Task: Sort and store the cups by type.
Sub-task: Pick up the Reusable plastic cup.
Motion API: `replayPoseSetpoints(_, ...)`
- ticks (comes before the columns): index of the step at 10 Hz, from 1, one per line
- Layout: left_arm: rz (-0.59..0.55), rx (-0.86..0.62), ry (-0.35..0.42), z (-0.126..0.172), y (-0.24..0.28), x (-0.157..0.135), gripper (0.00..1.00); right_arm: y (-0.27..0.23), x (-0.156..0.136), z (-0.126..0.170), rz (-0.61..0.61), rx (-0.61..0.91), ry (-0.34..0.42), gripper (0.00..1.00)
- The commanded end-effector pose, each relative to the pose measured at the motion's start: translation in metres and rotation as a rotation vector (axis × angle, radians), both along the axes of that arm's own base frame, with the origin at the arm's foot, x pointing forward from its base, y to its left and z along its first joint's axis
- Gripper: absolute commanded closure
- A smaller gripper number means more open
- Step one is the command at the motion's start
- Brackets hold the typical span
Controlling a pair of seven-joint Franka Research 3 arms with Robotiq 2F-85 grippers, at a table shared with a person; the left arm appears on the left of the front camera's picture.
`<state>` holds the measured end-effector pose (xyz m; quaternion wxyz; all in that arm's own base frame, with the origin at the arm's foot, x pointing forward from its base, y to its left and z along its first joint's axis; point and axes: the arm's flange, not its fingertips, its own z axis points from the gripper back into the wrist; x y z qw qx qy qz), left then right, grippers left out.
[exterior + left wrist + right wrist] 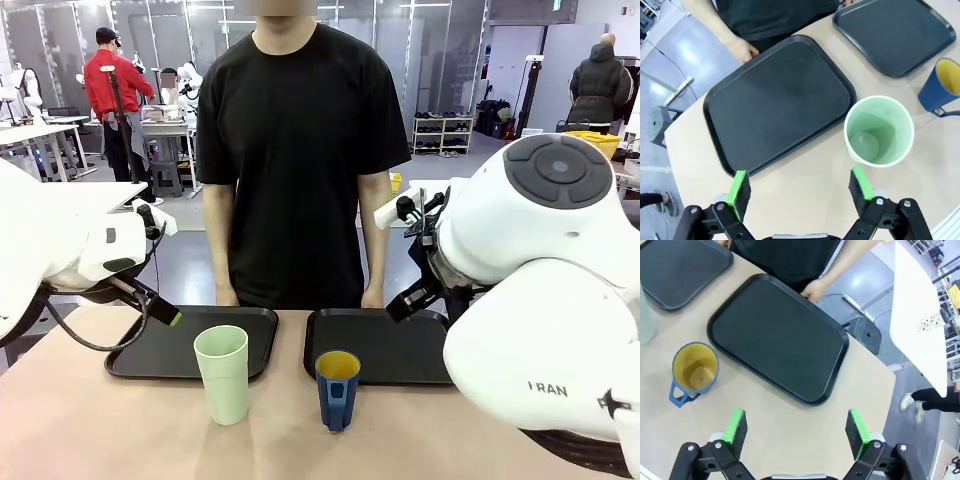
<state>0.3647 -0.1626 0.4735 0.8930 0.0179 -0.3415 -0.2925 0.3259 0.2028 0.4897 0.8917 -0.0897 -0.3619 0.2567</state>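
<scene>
Released, empty left pincer nearest upright tumbler, right of frame centre, just above right-hand pad; likely needs sideways shift.

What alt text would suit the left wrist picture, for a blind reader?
The open left gripper hangs above a beige table, near an empty mint-green tumbler. Beyond lie an empty black tray, a second tray, a blue mug, and a person's hand by the first tray.

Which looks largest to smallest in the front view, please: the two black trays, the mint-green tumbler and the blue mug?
1. Tied: left black tray and right black tray, which look alike in size.
2. Then the mint-green tumbler.
3. Smallest, the blue mug.
</scene>
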Motion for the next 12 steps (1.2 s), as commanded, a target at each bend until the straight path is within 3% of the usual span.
replayPoseSetpoints(1, -0.014, 0.043, -0.009, -0.010, 0.010, -0.008, 0.00, -0.007, 0.005, -0.015, -0.001, -0.024, -0.018, 0.00)
replayPoseSetpoints(2, 0.027, 0.045, 0.001, -0.009, 0.027, 0.003, 0.00, -0.025, 0.016, -0.010, 0.018, -0.013, -0.015, 0.00)
replayPoseSetpoints(4, 0.086, 0.003, 0.040, -0.009, 0.068, 0.042, 0.00, -0.070, 0.053, -0.008, -0.069, 0.003, -0.007, 0.00)
replayPoseSetpoints(5, 0.115, -0.020, 0.048, -0.012, 0.085, 0.060, 0.00, -0.092, 0.074, -0.010, -0.137, 0.020, 0.029, 0.00)
replayPoseSetpoints(6, 0.134, -0.013, 0.109, -0.017, 0.101, 0.082, 0.00, -0.112, 0.096, -0.014, -0.194, 0.036, 0.068, 0.00)
replayPoseSetpoints(7, 0.144, -0.067, 0.104, -0.019, 0.111, 0.103, 0.00, -0.129, 0.116, -0.016, -0.227, 0.086, 0.077, 0.00)
replayPoseSetpoints(10, 0.226, -0.071, 0.132, -0.020, 0.127, 0.136, 0.00, -0.161, 0.145, -0.021, -0.294, 0.180, 0.146, 0.00)
replayPoseSetpoints(12, 0.245, -0.066, 0.118, -0.016, 0.127, 0.138, 0.00, -0.168, 0.144, -0.019, -0.305, 0.201, 0.148, 0.00)
